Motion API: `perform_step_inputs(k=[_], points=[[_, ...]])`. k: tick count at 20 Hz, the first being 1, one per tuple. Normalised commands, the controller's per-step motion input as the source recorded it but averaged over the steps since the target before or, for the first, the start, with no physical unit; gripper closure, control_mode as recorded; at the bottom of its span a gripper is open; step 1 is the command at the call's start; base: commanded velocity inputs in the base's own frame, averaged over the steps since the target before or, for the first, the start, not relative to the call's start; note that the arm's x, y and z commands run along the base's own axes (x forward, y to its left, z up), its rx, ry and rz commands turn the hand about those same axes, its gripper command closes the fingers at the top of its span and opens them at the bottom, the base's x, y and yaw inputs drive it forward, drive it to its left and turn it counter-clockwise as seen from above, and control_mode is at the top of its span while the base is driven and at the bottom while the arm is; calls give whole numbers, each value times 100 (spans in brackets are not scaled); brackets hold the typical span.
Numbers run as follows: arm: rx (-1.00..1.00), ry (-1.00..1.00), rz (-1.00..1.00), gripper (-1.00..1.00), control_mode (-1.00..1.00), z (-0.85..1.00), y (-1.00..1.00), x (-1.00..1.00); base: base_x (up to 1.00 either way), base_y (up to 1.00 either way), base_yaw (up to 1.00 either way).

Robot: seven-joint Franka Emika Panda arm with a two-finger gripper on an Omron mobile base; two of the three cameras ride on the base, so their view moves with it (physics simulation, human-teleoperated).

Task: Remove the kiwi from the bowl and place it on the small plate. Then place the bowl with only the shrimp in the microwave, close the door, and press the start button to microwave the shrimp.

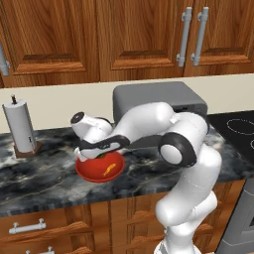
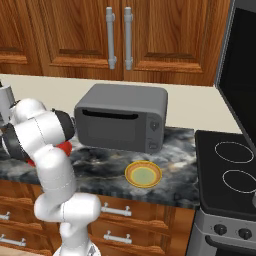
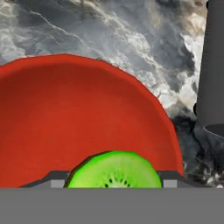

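Left base view: the gripper (image 1: 97,155) dips into the red bowl (image 1: 87,171) at centre-left of the frame, on the dark marble counter (image 1: 39,173); the orange shrimp (image 1: 107,172) lies in the bowl's near side.

Right base view: the small yellow plate (image 2: 143,174) sits at lower centre, well apart from the bowl, whose red edge peeks from behind the arm at the left.

Hand view: the kiwi (image 3: 114,172) slice sits at bottom centre, between the fingertips (image 3: 56,183) — the jaws flank it, but whether they pinch it I cannot tell. It looks light, soft and slick — best held gently across its rim.
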Motion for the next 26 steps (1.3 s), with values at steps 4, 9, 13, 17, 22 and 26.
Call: perform_step_inputs(k=[4, 9, 13, 17, 22, 26], points=[[0, -6, 0, 100, -100, 100, -26, -48, 0, 0, 0], [5, -7, -3, 100, -100, 81, -72, -48, 0, 0, 0], [6, -6, -12, 100, -100, 34, -100, -35, 0, 0, 0], [8, -2, -19, 100, -100, 26, -100, -21, 0, 0, 0], [17, 0, -19, 100, -100, 5, -100, -14, 0, 0, 0], [21, 1, -20, 100, -100, -9, -100, -10, 0, 0, 0]])
